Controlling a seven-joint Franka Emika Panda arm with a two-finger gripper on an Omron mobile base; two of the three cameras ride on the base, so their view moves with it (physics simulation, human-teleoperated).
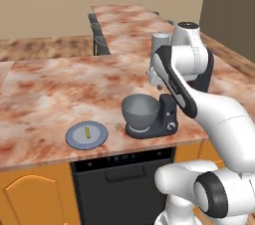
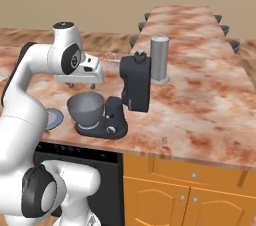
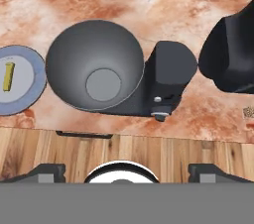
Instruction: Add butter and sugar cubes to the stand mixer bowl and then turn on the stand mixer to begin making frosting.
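Note:
The stand mixer bowl (image 3: 96, 69) sits empty on the stand mixer (image 3: 168, 77), whose black head (image 2: 136, 82) is tilted up and back. My gripper (image 2: 81, 86) hovers open above the bowl, fingertips (image 3: 47, 171) wide apart with nothing between them. The butter (image 3: 7, 76) lies on the blue-grey plate (image 3: 22, 94) left of the bowl; the plate (image 1: 74, 137) and butter (image 1: 87, 132) are also in the left base view. A tiny clump of sugar cubes (image 3: 248, 112) rests on the counter right of the mixer, near the front edge (image 2: 164, 141). The mixer's knob (image 3: 158, 116) faces the front edge.
A tall grey cylinder (image 2: 160, 58) stands on the counter behind the mixer head. The marble counter (image 1: 50, 89) stretches left and back, with an island (image 1: 129, 25) and dark stools beyond. Below the front edge are a dark appliance (image 1: 124, 179) and orange cabinets (image 2: 190, 190).

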